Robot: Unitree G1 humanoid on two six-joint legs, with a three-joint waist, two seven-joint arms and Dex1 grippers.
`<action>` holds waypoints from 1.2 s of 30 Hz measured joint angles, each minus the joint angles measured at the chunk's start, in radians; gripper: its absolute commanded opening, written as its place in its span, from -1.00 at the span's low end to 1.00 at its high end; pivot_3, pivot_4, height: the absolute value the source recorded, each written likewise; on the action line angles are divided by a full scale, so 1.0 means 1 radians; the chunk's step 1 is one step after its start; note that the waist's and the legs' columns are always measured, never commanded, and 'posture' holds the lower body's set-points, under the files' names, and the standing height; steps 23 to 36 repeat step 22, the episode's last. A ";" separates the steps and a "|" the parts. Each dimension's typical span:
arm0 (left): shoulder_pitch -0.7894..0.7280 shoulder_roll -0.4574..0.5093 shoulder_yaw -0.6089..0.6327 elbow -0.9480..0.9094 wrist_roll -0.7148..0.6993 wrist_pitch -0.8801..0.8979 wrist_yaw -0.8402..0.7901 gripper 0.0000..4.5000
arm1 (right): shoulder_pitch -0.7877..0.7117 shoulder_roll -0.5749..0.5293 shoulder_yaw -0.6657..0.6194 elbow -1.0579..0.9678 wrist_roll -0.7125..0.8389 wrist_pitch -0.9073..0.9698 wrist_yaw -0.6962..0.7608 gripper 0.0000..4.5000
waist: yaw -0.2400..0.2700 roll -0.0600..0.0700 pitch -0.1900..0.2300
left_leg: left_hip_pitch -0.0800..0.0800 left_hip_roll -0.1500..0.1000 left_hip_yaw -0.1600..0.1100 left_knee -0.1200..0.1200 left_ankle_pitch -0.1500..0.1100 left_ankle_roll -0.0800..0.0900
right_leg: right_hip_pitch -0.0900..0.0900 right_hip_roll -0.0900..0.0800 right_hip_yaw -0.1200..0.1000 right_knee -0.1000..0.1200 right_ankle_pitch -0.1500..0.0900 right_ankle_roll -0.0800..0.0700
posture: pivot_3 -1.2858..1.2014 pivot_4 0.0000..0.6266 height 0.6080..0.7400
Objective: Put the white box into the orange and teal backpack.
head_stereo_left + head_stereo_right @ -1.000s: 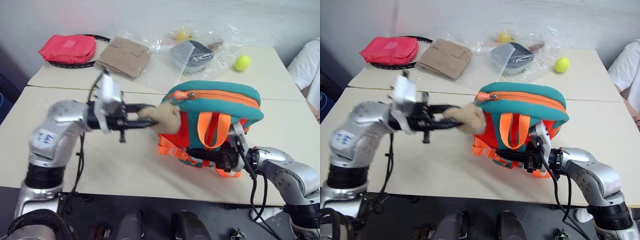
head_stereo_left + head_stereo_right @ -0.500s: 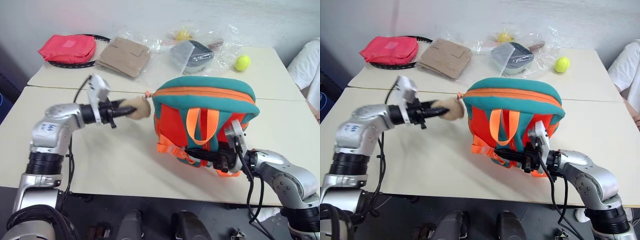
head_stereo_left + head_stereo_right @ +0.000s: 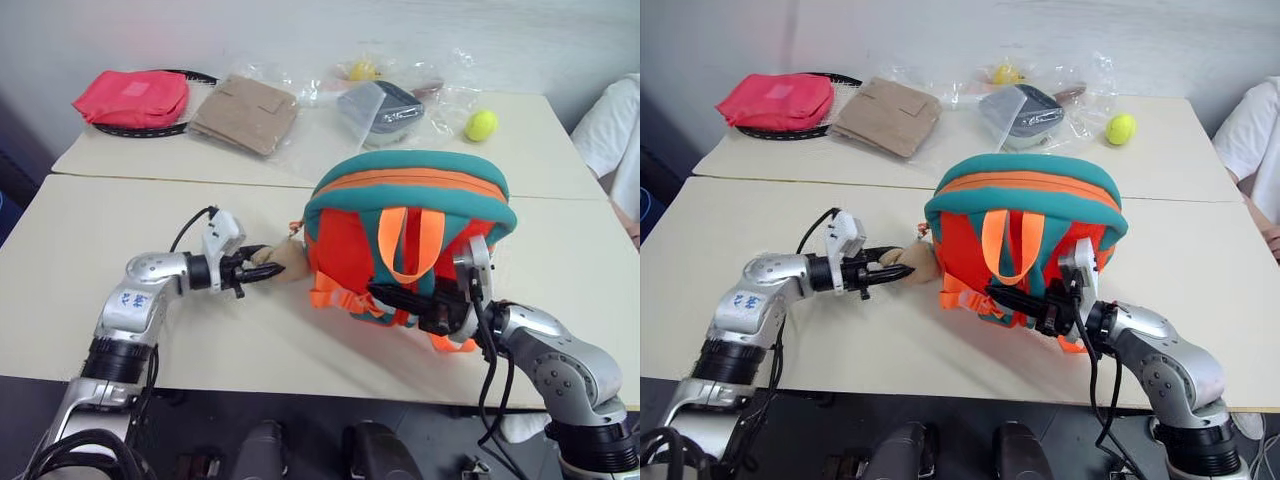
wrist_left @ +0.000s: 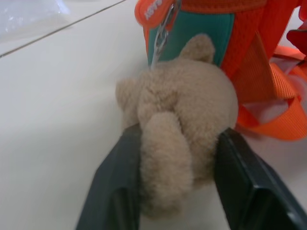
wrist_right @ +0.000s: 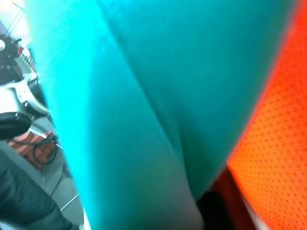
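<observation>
My right gripper (image 3: 385,293), opening unclear, lies against the backpack's (image 3: 410,215) lower straps. My left gripper (image 4: 177,167) has its fingers (image 4: 244,184) parted around the plush toy (image 4: 180,122) clipped to the upright backpack. Beyond: a tennis ball (image 3: 481,125).

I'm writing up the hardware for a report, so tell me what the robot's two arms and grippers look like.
Both arms have rounded silver-grey metal shells with black ribbed joint sections and loose black cables along them. The left arm carries a small blue-and-white sticker. The left gripper and right gripper each have two slim black fingers on a black body, with a small white block mounted at the wrist.
</observation>
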 measured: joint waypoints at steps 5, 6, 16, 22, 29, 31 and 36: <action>0.157 0.119 0.144 -0.126 -0.067 0.039 -0.037 1.00 | 0.058 -0.124 -0.091 0.010 -0.049 -0.065 0.073 0.48 | 0.007 0.000 0.000 | -0.003 -0.001 0.000 0.000 -0.001 0.001 | -0.003 -0.001 0.000 0.000 0.000 0.000 | 0.03 -0.52 1.00; 0.187 0.141 0.178 -0.142 -0.076 0.046 -0.044 1.00 | 0.076 -0.148 -0.125 0.016 -0.059 -0.082 0.085 0.64 | 0.009 0.000 0.000 | -0.003 -0.001 0.000 0.000 -0.001 0.001 | -0.002 -0.002 0.000 0.000 0.000 0.000 | 0.03 -0.52 1.00; 0.608 0.190 0.445 -0.243 -0.086 -0.072 -0.072 1.00 | 0.228 -0.375 -0.399 0.456 -0.349 -0.547 0.339 0.99 | 0.004 0.000 0.000 | 0.010 -0.001 0.000 -0.004 -0.006 0.007 | 0.013 -0.003 0.000 -0.014 0.000 -0.001 | 0.03 -0.52 1.00; 0.717 0.183 0.488 -0.257 -0.050 -0.153 -0.062 1.00 | 0.128 -0.386 -0.383 0.769 -0.465 -0.795 0.397 0.99 | 0.002 0.001 0.001 | 0.014 -0.001 0.004 -0.012 -0.004 0.005 | 0.013 -0.002 0.002 -0.014 -0.001 -0.001 | 0.03 -0.52 1.00; 0.717 0.183 0.488 -0.257 -0.050 -0.153 -0.062 1.00 | 0.128 -0.386 -0.383 0.769 -0.465 -0.795 0.397 0.99 | 0.002 0.001 0.001 | 0.014 -0.001 0.004 -0.012 -0.004 0.005 | 0.013 -0.002 0.002 -0.014 -0.001 -0.001 | 0.03 -0.52 1.00; 0.717 0.183 0.488 -0.257 -0.050 -0.153 -0.062 1.00 | 0.128 -0.386 -0.383 0.769 -0.465 -0.795 0.397 0.99 | 0.002 0.001 0.001 | 0.014 -0.001 0.004 -0.012 -0.004 0.005 | 0.013 -0.002 0.002 -0.014 -0.001 -0.001 | 0.03 -0.52 1.00; 0.717 0.183 0.488 -0.257 -0.050 -0.153 -0.062 1.00 | 0.128 -0.386 -0.383 0.769 -0.465 -0.795 0.397 0.99 | 0.002 0.001 0.001 | 0.014 -0.001 0.004 -0.012 -0.004 0.005 | 0.013 -0.002 0.002 -0.014 -0.001 -0.001 | 0.03 -0.52 1.00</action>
